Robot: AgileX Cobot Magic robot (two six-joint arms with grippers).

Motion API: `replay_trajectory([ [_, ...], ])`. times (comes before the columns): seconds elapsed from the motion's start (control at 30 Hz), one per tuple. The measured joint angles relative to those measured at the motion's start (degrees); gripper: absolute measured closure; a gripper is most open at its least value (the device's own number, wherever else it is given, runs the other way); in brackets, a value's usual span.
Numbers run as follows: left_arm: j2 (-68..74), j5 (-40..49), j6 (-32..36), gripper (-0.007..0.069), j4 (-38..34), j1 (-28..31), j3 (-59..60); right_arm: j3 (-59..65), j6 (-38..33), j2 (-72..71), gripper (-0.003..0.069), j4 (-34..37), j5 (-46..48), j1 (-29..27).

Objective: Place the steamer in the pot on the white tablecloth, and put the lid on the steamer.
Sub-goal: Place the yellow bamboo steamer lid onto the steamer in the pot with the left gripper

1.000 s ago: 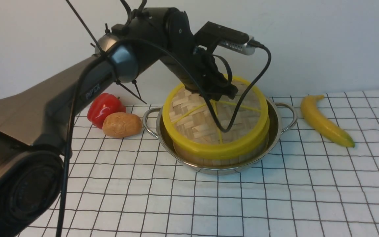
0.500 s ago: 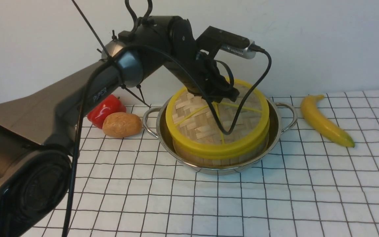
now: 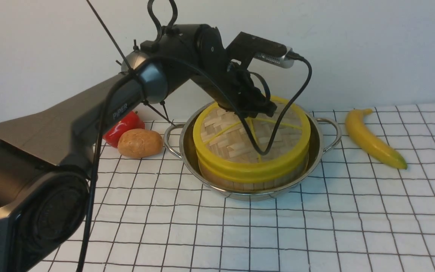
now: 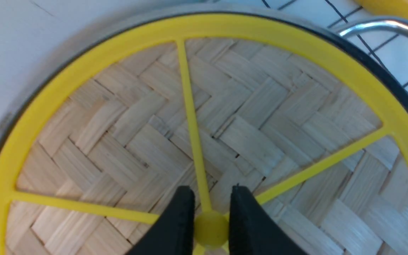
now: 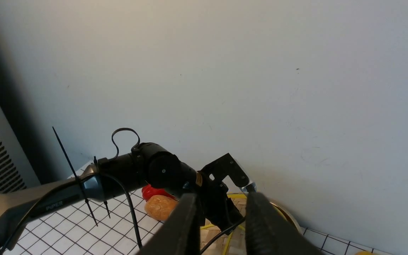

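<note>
Yellow-rimmed woven lid (image 3: 217,141), shiny steel pot (image 3: 251,195), black-gridded white tablecloth (image 3: 315,226), red pepper (image 3: 127,124), yellow banana (image 3: 372,140)

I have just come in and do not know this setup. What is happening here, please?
The left gripper holds the lid by its centre knob, which is clamped between its jaws. The lid lies on top of the steamer, which stands inside the pot on the white tablecloth. The grip is not yet released. The right gripper hangs open in the air, holding nothing. A banana, a potato and a red pepper lie beside the pot.
</note>
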Motion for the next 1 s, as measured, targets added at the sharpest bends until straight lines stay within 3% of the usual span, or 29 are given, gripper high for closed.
replay_trajectory([
  [1.0, 0.2, 0.4, -2.9, 0.0511, 1.1, -0.1, 0.0, 0.1, 0.0, 0.0, 0.0449, 0.1, 0.0, 0.0],
])
